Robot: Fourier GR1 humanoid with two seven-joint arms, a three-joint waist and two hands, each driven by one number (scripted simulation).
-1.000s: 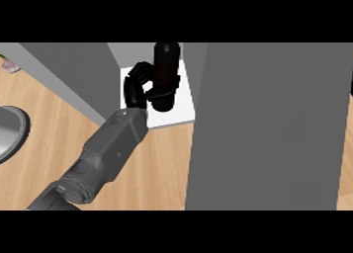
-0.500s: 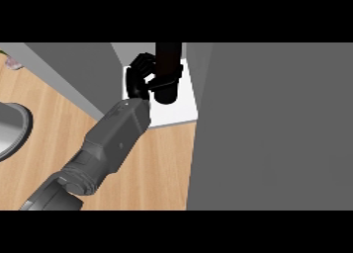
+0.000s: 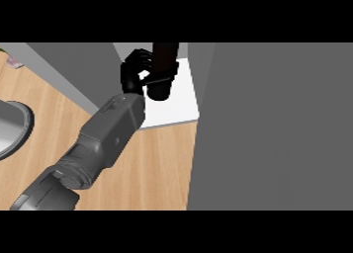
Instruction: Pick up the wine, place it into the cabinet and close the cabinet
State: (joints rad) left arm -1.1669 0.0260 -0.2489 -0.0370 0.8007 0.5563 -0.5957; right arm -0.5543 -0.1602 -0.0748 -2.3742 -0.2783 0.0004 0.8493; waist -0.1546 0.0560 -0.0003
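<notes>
The dark wine bottle [image 3: 164, 69] stands on the white cabinet floor [image 3: 180, 106], inside the open cabinet at the top middle of the head view. My left hand [image 3: 134, 74] is against the bottle's left side, fingers curled round it. The grey forearm [image 3: 110, 131] runs from the lower left up to the cabinet opening. The bottle's upper end is cut off by the top of the view. My right hand does not show.
A wide grey cabinet door [image 3: 281, 128] fills the right half and hides what lies behind it. The cabinet's grey left wall [image 3: 73, 69] slants beside my hand. A round grey vessel [image 3: 4, 129] sits at the left edge on the wooden counter [image 3: 160, 163].
My left arm has pushed farther in, carrying the bottle deeper onto the white cabinet floor. The door panel now takes up more of the right side.
</notes>
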